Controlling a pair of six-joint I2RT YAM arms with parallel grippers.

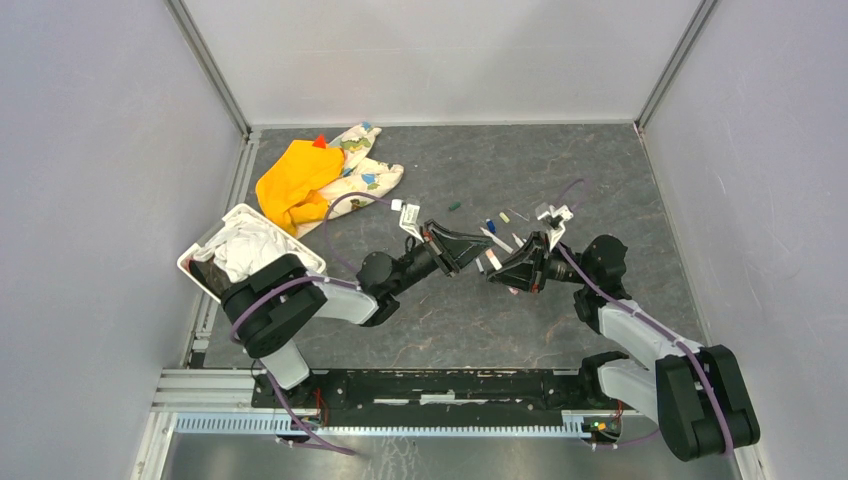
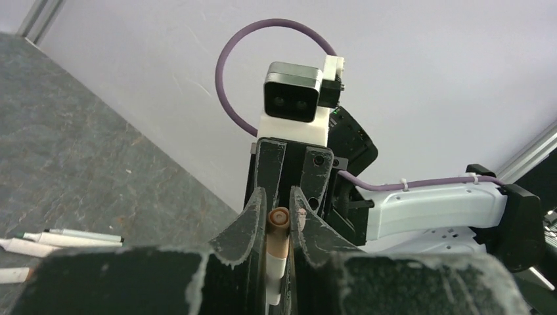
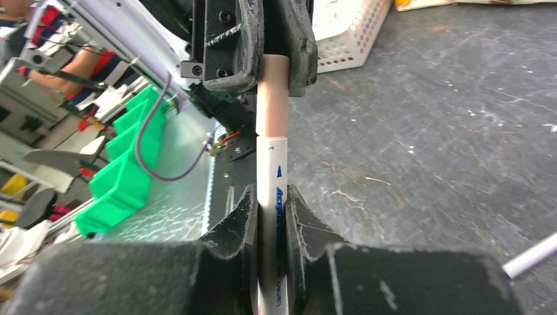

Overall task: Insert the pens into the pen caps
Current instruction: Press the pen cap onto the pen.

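Note:
A white pen [image 3: 271, 167] with blue print runs between my two grippers, which meet tip to tip at mid table. My right gripper [image 3: 270, 190] is shut on its barrel. A cream pen cap [image 3: 272, 98] sits over the pen's far end, and my left gripper [image 2: 277, 191] is shut on that cap [image 2: 278, 239]. In the top view the left gripper [image 1: 478, 258] and right gripper [image 1: 495, 268] face each other, almost touching. More white pens [image 1: 497, 238] lie on the mat behind them, with a blue cap [image 1: 489, 223] and a dark green cap [image 1: 454, 207].
A white basket [image 1: 200, 262] with white cloth stands at the left edge. An orange cloth [image 1: 295, 180] and a patterned cloth [image 1: 365, 170] lie at the back left. Loose pens [image 2: 66, 236] lie to the left gripper's right. Another pen [image 3: 529, 259] lies behind the right gripper.

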